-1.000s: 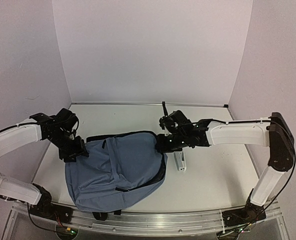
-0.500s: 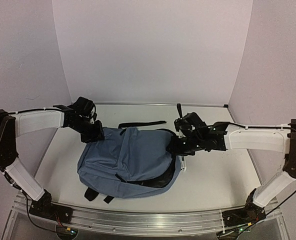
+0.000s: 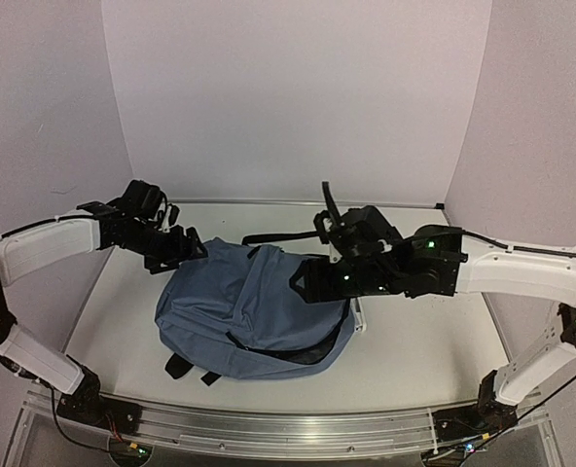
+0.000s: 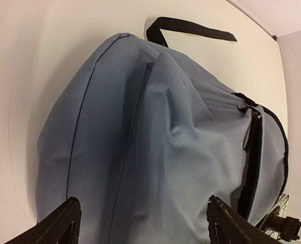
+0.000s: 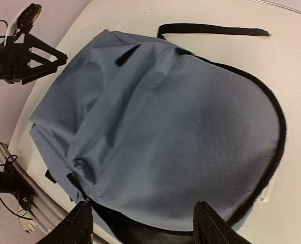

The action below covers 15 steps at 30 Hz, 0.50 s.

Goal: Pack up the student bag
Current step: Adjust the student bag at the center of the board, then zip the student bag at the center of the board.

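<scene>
the student bag is laid on the tabletop; left tool and right tool are held released.

Student bag lies flat on the table, left of centre. One loose strap runs along the tabletop directly behind the bag; two strap ends protrude from under its near-left edge. A small item sits just beside the bag's right edge, below the right arm. Left gripper hangs above the bag's far-left corner, fingers spread; right gripper hangs above its right half, fingers likewise spread. Neither touches the fabric.
</scene>
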### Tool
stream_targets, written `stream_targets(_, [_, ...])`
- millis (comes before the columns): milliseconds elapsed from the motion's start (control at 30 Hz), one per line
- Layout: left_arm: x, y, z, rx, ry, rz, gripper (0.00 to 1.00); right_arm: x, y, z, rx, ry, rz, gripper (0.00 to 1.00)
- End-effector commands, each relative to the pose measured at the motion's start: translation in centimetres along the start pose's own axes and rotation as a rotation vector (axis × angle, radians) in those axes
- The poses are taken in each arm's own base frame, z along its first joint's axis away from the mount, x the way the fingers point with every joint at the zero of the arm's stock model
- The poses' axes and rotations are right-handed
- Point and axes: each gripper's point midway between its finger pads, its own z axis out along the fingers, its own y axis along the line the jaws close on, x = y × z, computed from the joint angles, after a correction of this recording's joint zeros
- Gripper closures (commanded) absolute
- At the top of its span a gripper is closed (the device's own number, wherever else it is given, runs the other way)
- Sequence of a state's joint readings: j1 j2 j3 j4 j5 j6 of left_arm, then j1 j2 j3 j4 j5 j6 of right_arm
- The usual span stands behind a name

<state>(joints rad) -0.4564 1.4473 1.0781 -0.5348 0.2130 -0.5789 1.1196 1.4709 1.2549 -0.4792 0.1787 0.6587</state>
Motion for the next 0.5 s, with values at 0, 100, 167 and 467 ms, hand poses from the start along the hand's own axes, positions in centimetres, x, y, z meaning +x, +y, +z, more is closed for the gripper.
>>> stream_targets(0, [4.0, 0.6, -2.2, 0.037, 0.084, -0.048, 0.11, 1.5, 3.8, 1.3, -0.015, 0.027, -0.086, 0.36])
stream_targets(100, [6.5, 0.1, -2.5, 0.117, 0.158, -0.073, 0.07, 3.3, 6.4, 3.2, -0.028, 0.066, -0.109, 0.38])
stream_targets(167, [7.3, -0.3, -3.0, 0.156, 0.17, -0.088, 0.07, 4.4, 8.0, 4.2, -0.039, 0.086, -0.139, 0.39])
stream_targets(467, [9.4, 1.3, -3.5, 0.124, 0.186, -0.104, 0.2, 7.5, 12.5, 7.9, -0.05, 0.122, -0.205, 0.42])
